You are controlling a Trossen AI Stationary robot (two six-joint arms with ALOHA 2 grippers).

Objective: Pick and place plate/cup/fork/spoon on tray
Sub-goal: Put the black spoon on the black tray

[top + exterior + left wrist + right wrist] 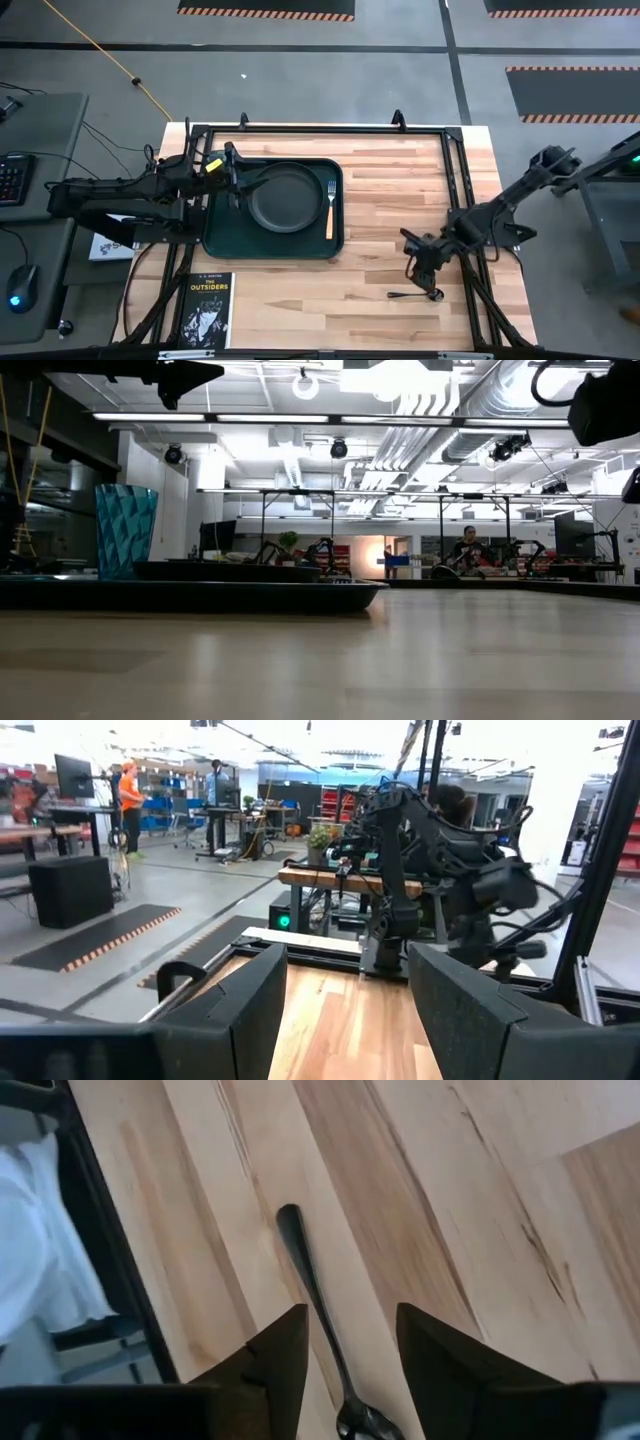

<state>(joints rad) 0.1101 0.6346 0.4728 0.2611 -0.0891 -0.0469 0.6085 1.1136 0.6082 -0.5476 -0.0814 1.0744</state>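
White lettering on the black book point(207, 308) reads "THE OUTSIDERS"; it lies on the table point(390, 170) just below the tray's left corner. My left gripper point(236, 178) hangs over the tray's point(222, 237) left edge, jaws apart, empty. On the tray sit the cup point(125, 530), plate point(284, 197) and, right of the plate, the fork point(330, 207). Well right of the tray, my right gripper point(348, 1348) hovers over the spoon point(318, 1315), jaws open astride its handle, gripping nothing.

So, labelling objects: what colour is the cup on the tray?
Translucent teal-green tumbler, with a faceted pattern; clearest in the low view.
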